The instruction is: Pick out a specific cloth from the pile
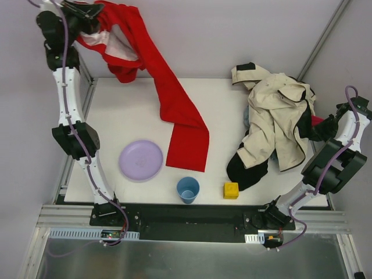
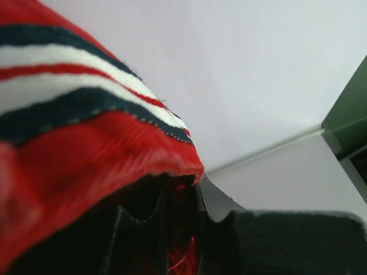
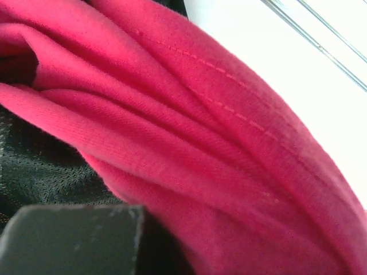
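Observation:
The cloth (image 1: 174, 99), a large bright red garment, hangs from my left gripper (image 1: 87, 10) high at the far left, and its long end trails down onto the white table (image 1: 116, 110). In the left wrist view its red fabric and navy-white striped band (image 2: 86, 160) cover my left gripper (image 2: 183, 200), which is shut on it. The pile (image 1: 276, 122), mostly a cream-and-black jacket, lies at the right. My right gripper (image 1: 325, 125) is shut against the pile's right edge, where a magenta cloth (image 3: 200, 143) fills the right wrist view and hides all but one finger (image 3: 69, 240).
A purple plate (image 1: 141, 160), a blue cup (image 1: 188, 189) and a yellow block (image 1: 231, 190) stand along the table's near edge. Black mesh fabric (image 3: 34, 166) lies beside the magenta cloth. Metal frame rails (image 1: 87, 87) border the table's left side.

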